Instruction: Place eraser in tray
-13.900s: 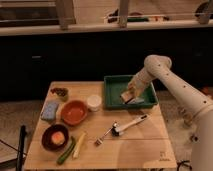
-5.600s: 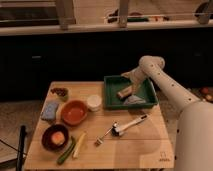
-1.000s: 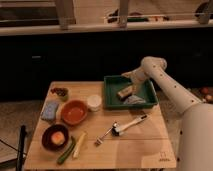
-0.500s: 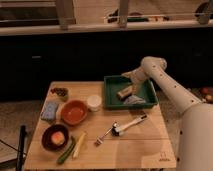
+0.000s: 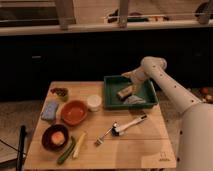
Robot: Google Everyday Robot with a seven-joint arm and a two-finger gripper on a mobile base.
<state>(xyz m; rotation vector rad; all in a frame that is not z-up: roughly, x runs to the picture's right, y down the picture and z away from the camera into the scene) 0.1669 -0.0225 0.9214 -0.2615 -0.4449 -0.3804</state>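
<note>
A green tray (image 5: 113, 95) sits at the back right of the wooden table. A tan block, the eraser (image 5: 124, 93), is in the tray near its middle, next to a pale bluish object (image 5: 133, 100). My gripper (image 5: 129, 87) hangs over the tray right at the eraser, reached in from the white arm (image 5: 167, 87) on the right. The eraser rests on the tray floor and is not held.
On the table: a white cup (image 5: 94, 102), an orange bowl (image 5: 74, 112), a dark bowl with an orange item (image 5: 55, 137), a blue sponge (image 5: 50, 110), a small dish of berries (image 5: 60, 92), a green and a yellow vegetable (image 5: 72, 148), and a white-handled utensil (image 5: 122, 128).
Over the last second nothing visible has moved. Compared with the earliest frame, the gripper has shifted left and deeper over the tray.
</note>
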